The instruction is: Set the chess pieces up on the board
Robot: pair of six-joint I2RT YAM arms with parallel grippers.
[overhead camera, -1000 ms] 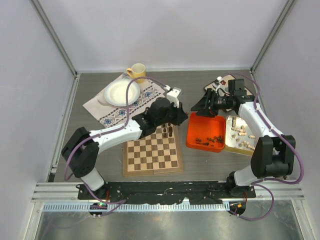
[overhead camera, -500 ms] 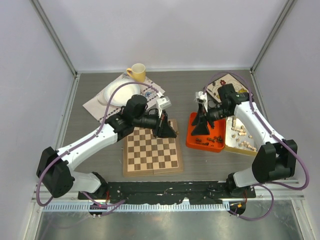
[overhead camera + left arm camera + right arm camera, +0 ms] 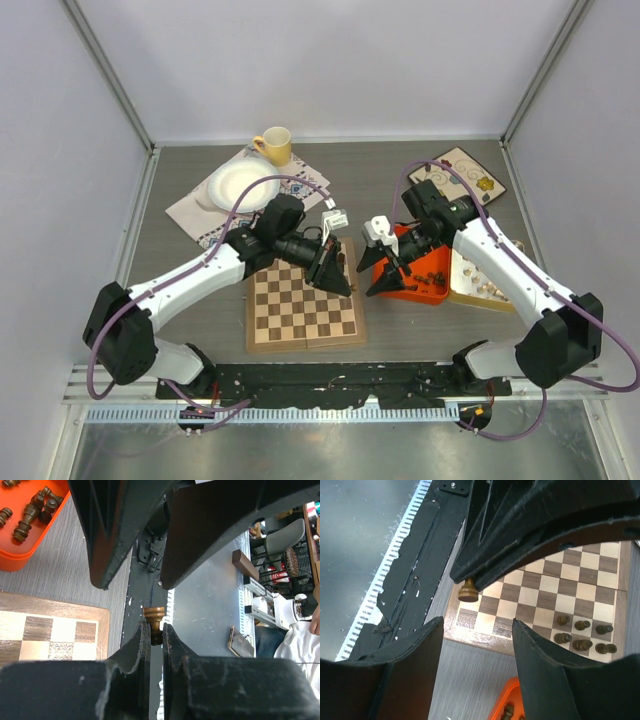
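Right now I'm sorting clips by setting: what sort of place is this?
Probably a robotics lab test cell: a left arm and right arm bolted to a grey table, plain white walls on metal framing, and an office chair beyond, seen from the left wrist.

We log this as a robotics lab test cell. White panel walls [image 3: 320, 70] on aluminium frame posts [image 3: 110, 75] enclose a grey table [image 3: 380, 165]. A black mounting plate [image 3: 340, 378] and a slotted rail [image 3: 300, 412] run along its near edge. An office chair [image 3: 286, 535] shows beyond in the left wrist view.
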